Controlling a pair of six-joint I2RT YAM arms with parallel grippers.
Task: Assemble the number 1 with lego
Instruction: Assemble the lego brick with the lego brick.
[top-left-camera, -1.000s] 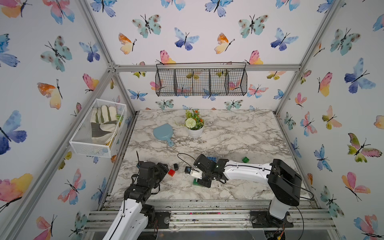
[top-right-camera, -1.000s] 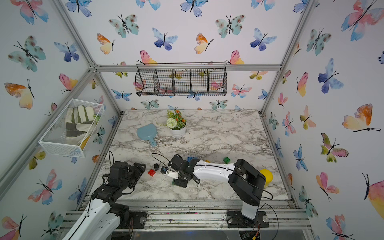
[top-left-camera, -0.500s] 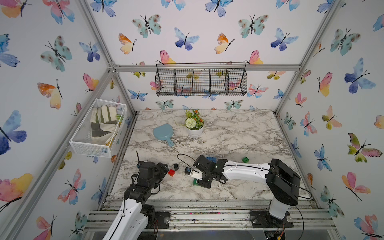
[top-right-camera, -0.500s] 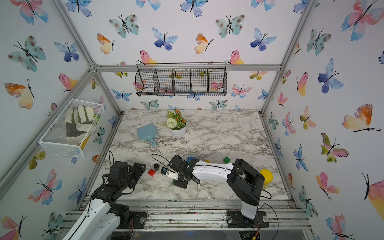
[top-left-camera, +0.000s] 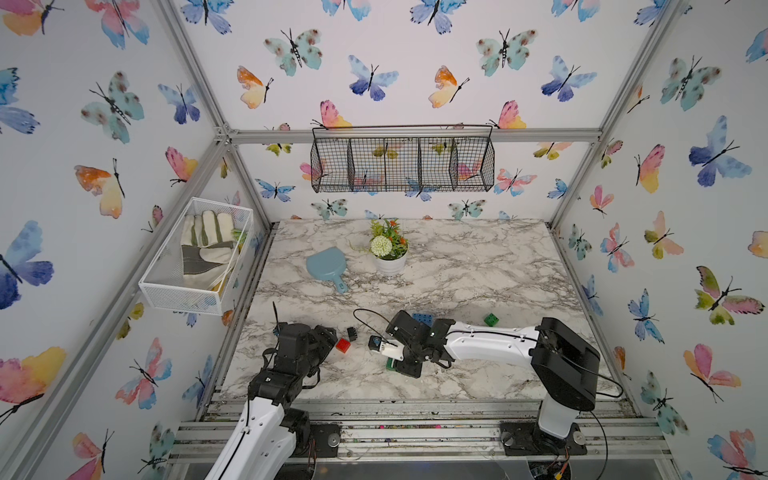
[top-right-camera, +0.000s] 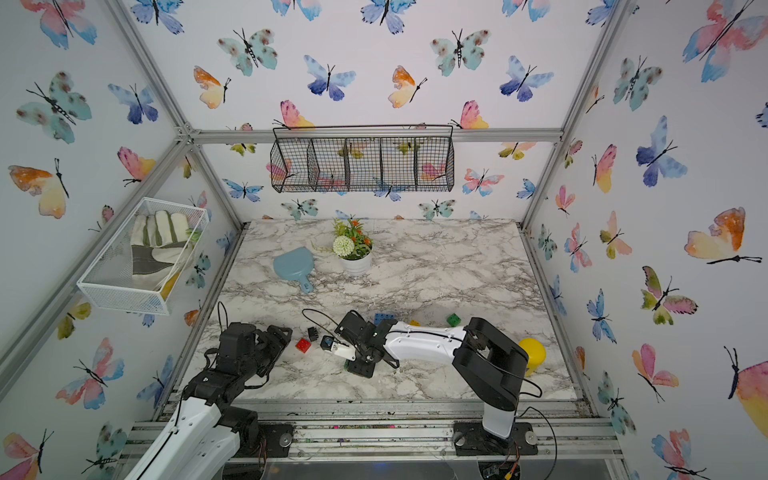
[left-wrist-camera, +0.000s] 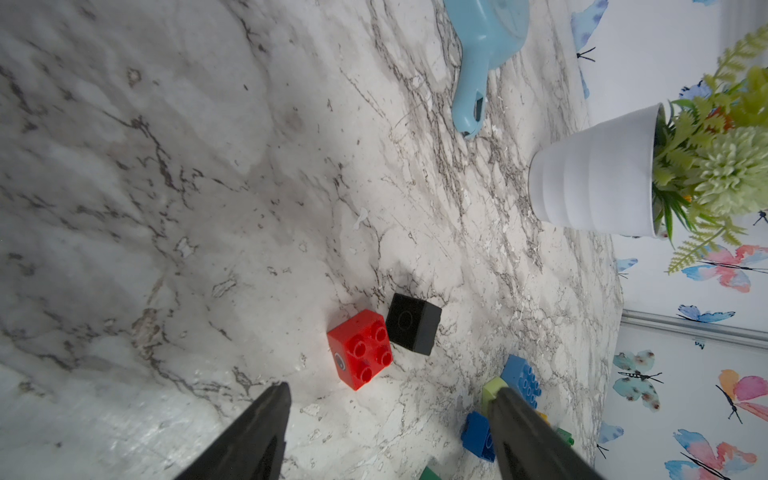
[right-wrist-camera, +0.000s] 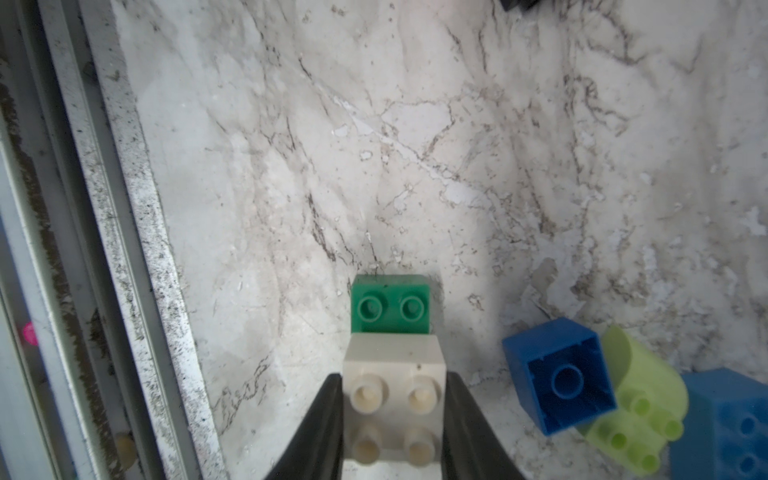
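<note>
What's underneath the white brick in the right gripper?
A green brick, two studs showing beyond the white brick clamped in the right gripper. Its remainder is covered, so whether they are joined is unclear.

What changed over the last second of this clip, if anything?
Hardly anything. The right arm's elbow seems to have edged slightly inward. The right tool stays shut on the white brick, which sits against the green brick. The left tool stays open near the red brick. No loose brick moved.
</note>
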